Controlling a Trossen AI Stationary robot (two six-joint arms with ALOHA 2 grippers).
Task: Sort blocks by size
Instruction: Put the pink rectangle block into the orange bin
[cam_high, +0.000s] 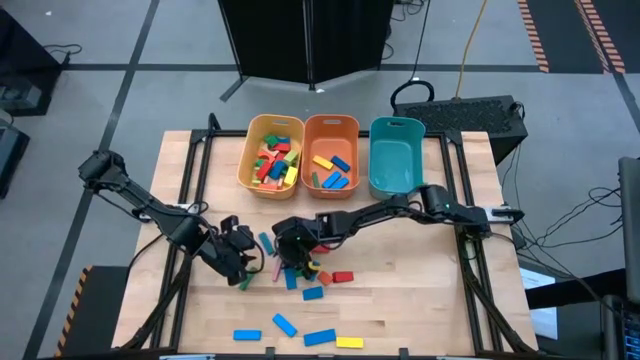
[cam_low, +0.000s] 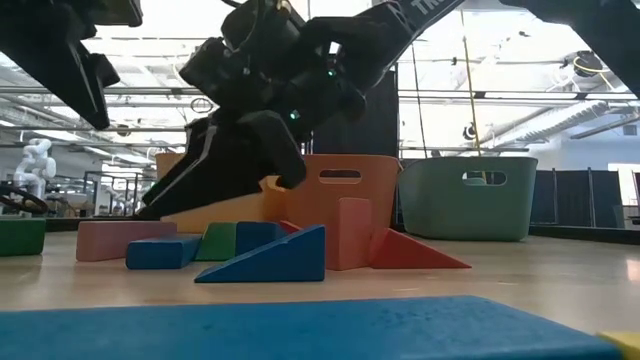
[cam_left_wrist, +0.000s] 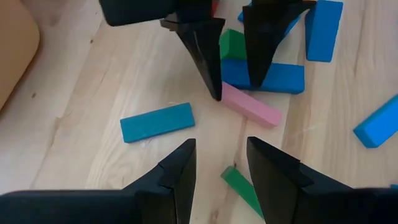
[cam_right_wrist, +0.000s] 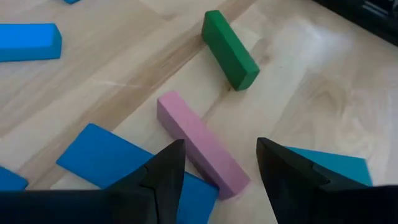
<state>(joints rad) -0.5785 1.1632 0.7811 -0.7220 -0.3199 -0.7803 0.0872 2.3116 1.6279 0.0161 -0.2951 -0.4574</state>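
Observation:
Several loose blocks lie flat on the table's middle: a pink bar (cam_right_wrist: 196, 143), a green bar (cam_right_wrist: 230, 50), a teal bar (cam_left_wrist: 155, 121) and a flat blue block (cam_left_wrist: 270, 78). My right gripper (cam_high: 290, 255) is open and slants down over the pink bar, which shows between its fingers (cam_right_wrist: 165, 180). One fingertip (cam_left_wrist: 214, 90) stands at the pink bar's end (cam_left_wrist: 229, 94), the other (cam_left_wrist: 256, 78) over the blue block. My left gripper (cam_left_wrist: 221, 168) is open a little to the left, above the green bar (cam_left_wrist: 239, 186), touching nothing. My right gripper comes slanting down from the table's right, its fingers on either side of the pink bar's end (cam_left_wrist: 229, 94). The bar lies flat on the table. I cannot tell whether a fingertip touches it.
At the far edge stand three bins: yellow (cam_high: 250, 150) and orange (cam_high: 312, 150) with blocks inside, teal (cam_high: 375, 150). A red block (cam_high: 343, 277) and a blue one (cam_high: 313, 293) lie right of the grippers. Blue bars (cam_high: 285, 324) and a yellow one (cam_high: 350, 342) lie near the front edge.

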